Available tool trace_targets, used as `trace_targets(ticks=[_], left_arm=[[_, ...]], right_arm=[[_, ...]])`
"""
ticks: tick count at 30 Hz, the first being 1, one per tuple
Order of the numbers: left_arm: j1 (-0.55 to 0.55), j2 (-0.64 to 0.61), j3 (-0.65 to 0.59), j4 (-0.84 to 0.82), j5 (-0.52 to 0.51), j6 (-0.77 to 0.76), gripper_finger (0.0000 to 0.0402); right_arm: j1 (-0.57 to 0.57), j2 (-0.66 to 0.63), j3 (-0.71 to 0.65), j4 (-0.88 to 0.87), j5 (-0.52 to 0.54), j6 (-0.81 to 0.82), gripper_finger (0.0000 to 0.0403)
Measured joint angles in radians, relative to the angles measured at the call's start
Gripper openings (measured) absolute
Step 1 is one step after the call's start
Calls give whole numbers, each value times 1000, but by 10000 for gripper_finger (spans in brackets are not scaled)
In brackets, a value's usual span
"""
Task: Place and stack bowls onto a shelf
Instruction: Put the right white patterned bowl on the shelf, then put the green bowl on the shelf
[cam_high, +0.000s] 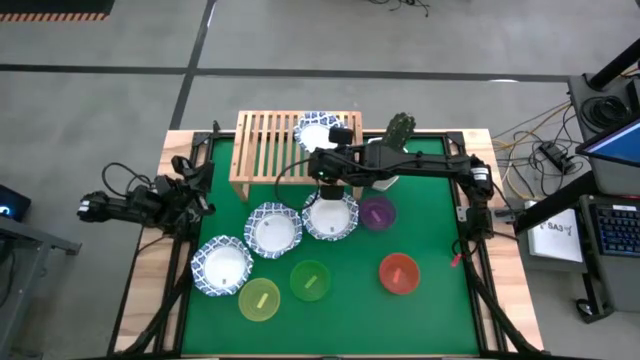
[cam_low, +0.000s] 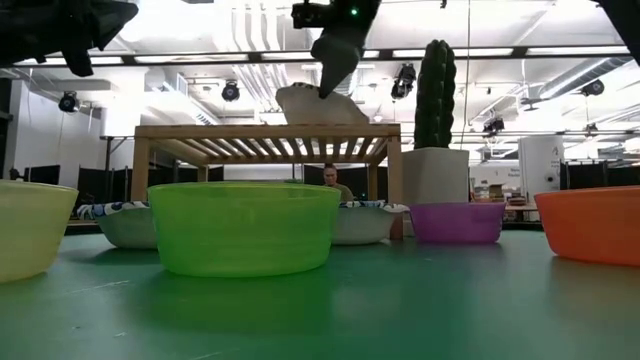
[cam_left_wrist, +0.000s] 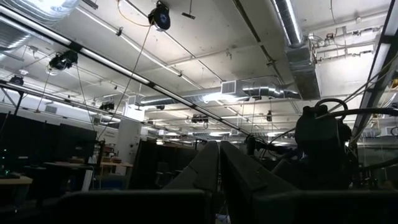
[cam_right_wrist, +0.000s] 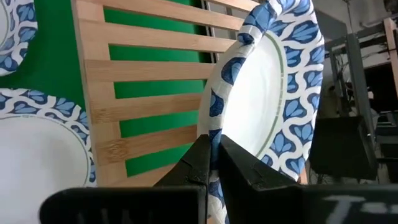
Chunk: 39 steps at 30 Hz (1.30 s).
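One white bowl with a blue patterned rim (cam_high: 318, 130) is at the right end of the wooden shelf (cam_high: 270, 145), tilted in the low view (cam_low: 305, 105). My right gripper (cam_right_wrist: 215, 163) is shut on its rim. Three more patterned bowls (cam_high: 222, 265) (cam_high: 275, 228) (cam_high: 330, 216) rest on their bases on the green mat. The purple (cam_high: 377, 213), red (cam_high: 399, 273), green (cam_high: 310, 280) and yellow (cam_high: 260, 299) bowls also stand there. My left gripper (cam_left_wrist: 219, 171) is shut and empty at the table's left edge, pointing up. My right gripper pinches the patterned bowl's rim (cam_right_wrist: 216, 127) on its near side, one finger inside the bowl and one outside. The fingers come from above, slanting toward the left. The bowl is tilted, its held side raised and its underside (cam_low: 300, 115) on the shelf's slatted top.
A white pot with a green cactus (cam_high: 398, 140) stands just right of the shelf, close to my right arm. The shelf's left and middle slats (cam_high: 262, 140) are bare. Cables and equipment lie past the table's right edge.
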Motion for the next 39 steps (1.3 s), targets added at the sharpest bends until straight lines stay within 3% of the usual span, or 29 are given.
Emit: trace_targets(ticks=[9,15,30,35,39], left_arm=[[-1,0,0,0,0,0,0],[0,0,0,0,0,0,0],[0,0,0,3,0,-12,0],[0,0,0,-3,1,-55,0],[0,0,0,-34,40,-118,0]], right_arm=[[0,0,0,3,2,37,95],[2,-1,0,1,2,75,121],[31,-14,-2,-15,0,146,122],[85,-84,-5,-73,-38,176,106],[162,-180,-84,-60,-61,186,84]])
